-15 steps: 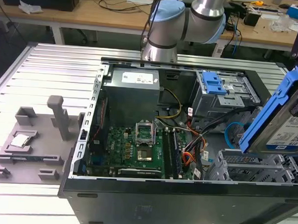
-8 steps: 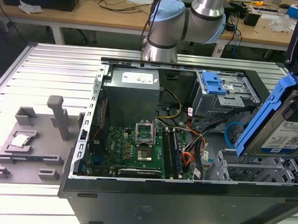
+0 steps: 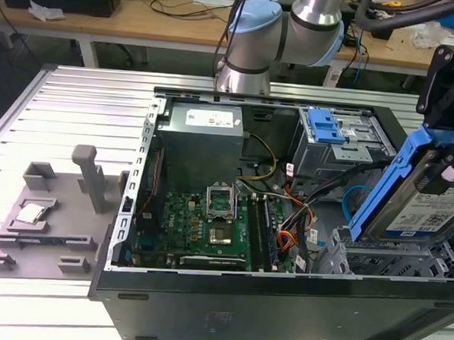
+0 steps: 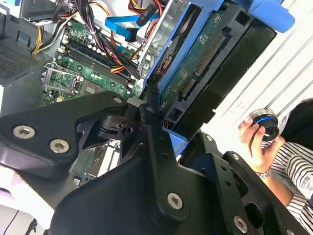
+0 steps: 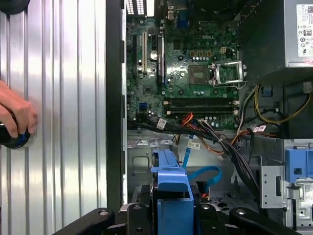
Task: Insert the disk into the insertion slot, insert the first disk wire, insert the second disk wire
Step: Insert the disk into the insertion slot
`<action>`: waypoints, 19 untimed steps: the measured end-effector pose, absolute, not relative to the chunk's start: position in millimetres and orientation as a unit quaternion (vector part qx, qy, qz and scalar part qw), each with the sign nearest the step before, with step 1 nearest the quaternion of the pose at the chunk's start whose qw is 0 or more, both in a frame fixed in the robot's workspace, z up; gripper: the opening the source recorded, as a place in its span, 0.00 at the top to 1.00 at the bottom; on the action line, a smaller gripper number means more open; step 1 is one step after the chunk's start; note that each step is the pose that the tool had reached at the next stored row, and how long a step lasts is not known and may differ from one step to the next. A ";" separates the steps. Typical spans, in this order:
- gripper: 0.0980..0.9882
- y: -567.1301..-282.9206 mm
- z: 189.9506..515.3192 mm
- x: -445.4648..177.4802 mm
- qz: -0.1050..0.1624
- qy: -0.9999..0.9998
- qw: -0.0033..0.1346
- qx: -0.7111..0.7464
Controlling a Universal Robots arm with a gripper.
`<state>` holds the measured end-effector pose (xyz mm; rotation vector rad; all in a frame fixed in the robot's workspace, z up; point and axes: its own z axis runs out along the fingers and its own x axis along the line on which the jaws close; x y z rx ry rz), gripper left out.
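Slot (image 3: 382,258): grey perforated cage, case's near corner, exterior view's right. Disk (image 3: 427,207): blue-framed, steeply tilted, lower edge at slot's top, clamped by gripper (image 3: 452,155). Motherboard (image 3: 201,222): left of slot. Person's hand (image 5: 14,115): on table (image 5: 63,122) outside case.

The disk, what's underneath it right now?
Under the tilted disk sits the insertion slot, a grey perforated cage. The disk's lower end covers part of the slot's inside, so its contents cannot be seen.
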<state>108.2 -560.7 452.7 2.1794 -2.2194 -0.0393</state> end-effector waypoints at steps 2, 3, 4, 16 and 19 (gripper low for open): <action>0.70 -560.3 450.0 107.1 -0.013 -0.713 0.015 0.700; 0.70 -560.1 449.2 106.8 -0.013 -0.713 0.015 0.700; 0.70 -559.9 448.0 106.8 -0.013 -0.713 0.015 0.701; 0.70 -555.9 436.8 106.7 -0.013 -0.713 0.015 0.701; 0.70 -555.5 434.2 106.7 -0.013 -0.713 0.015 0.701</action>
